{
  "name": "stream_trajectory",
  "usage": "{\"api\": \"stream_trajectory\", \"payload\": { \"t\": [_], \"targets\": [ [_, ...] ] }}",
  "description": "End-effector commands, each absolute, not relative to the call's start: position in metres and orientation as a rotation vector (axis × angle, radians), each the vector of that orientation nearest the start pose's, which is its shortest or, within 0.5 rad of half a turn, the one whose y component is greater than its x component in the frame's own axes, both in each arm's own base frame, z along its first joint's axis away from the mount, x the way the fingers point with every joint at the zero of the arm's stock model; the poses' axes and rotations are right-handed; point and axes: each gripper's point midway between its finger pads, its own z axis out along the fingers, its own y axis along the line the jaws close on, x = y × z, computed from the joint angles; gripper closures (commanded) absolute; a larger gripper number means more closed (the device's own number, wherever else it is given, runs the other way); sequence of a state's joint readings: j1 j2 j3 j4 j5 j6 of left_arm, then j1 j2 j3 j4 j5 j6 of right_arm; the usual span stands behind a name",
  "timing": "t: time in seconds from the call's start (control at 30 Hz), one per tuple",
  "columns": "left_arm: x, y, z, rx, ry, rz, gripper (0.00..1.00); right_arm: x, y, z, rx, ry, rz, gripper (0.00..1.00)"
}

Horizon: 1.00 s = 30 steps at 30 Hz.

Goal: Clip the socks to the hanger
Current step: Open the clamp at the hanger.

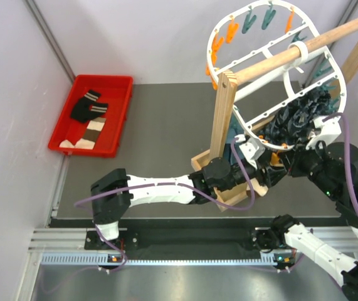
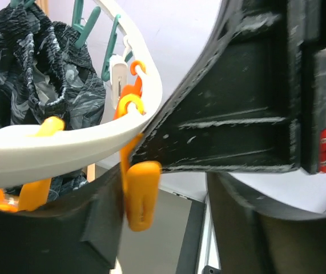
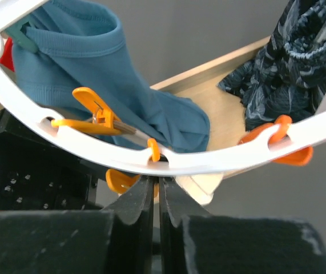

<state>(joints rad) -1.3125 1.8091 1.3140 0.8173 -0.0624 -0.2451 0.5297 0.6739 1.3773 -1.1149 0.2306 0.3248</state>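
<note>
**Both pincers at the hanger rim, loose socks far to the left**

The red tray [image 1: 103, 78] sits at the far left of the surface [image 1: 160, 125] and holds the loose socks [image 1: 88, 119]. We count two black shapes [image 1: 83, 108] and at least one banded sock [image 1: 92, 130]. They overlap, so we cannot be sure of the number. The banded one lies slantwise, its long axis running from the tray's near left corner toward its far right.

The left arm stretches rightward across the surface. The left pincer [image 2: 151, 171] stands apart, with the hanger [image 3: 208, 161] rim passing beyond its fingertips and one orange peg [image 2: 140, 194] dangling between them, long axis straight down. It grips nothing that we can see.

The single hanger hangs from one wooden pole [image 1: 291, 53] at the right. It already carries one blue sock [image 3: 94, 51] and one dark patterned cloth [image 3: 305, 63]. In the right wrist view we count three orange pegs along the near rim.

The right pincer [image 3: 156, 191] points up from just under that rim, its fingers pressed together with only a slit between them. The middle peg [image 3: 119, 180] sits at their tips, but we cannot tell whether it is nipped.

We judge the next move turns on this: every loose sock lies well apart to the left of both pincers. The left arm's base is the nearer one.
</note>
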Motion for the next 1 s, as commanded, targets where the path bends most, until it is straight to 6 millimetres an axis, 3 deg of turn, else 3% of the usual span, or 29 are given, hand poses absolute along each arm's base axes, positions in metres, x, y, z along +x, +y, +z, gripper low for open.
{"api": "stream_trajectory", "payload": {
  "t": [0.0,0.1,0.37,0.47,0.5,0.53,0.6,0.63,0.73,0.97],
  "targets": [
    [0.137,-0.561,0.363,0.664,1.162,-1.362,0.42,0.159,0.071,0.380,-0.050,1.877,0.425,1.00],
    [0.136,-0.561,0.362,0.667,1.164,-1.364,0.56,0.159,0.070,0.378,-0.042,1.880,0.424,1.00],
    [0.147,-0.556,0.347,0.652,1.211,-1.277,0.56,0.160,0.061,0.378,-0.016,1.871,0.373,1.00],
    [0.149,-0.560,0.349,0.643,1.202,-1.268,0.65,0.159,0.063,0.381,-0.016,1.862,0.398,0.99],
    [0.150,-0.561,0.350,0.646,1.198,-1.263,0.69,0.158,0.064,0.382,-0.017,1.859,0.408,0.93],
    [0.151,-0.562,0.349,0.648,1.204,-1.260,0.77,0.157,0.064,0.383,-0.013,1.856,0.412,0.77],
    [0.151,-0.563,0.348,0.644,1.208,-1.260,0.85,0.153,0.060,0.385,-0.009,1.842,0.412,0.65],
    [0.151,-0.563,0.349,0.641,1.210,-1.261,0.93,0.151,0.059,0.388,-0.004,1.836,0.413,0.54],
    [0.153,-0.562,0.348,0.637,1.214,-1.260,1.00,0.146,0.056,0.392,-0.003,1.815,0.427,0.50],
    [0.153,-0.564,0.350,0.632,1.222,-1.264,1.00,0.151,0.075,0.385,-0.068,1.831,0.484,0.50]
  ]
}}
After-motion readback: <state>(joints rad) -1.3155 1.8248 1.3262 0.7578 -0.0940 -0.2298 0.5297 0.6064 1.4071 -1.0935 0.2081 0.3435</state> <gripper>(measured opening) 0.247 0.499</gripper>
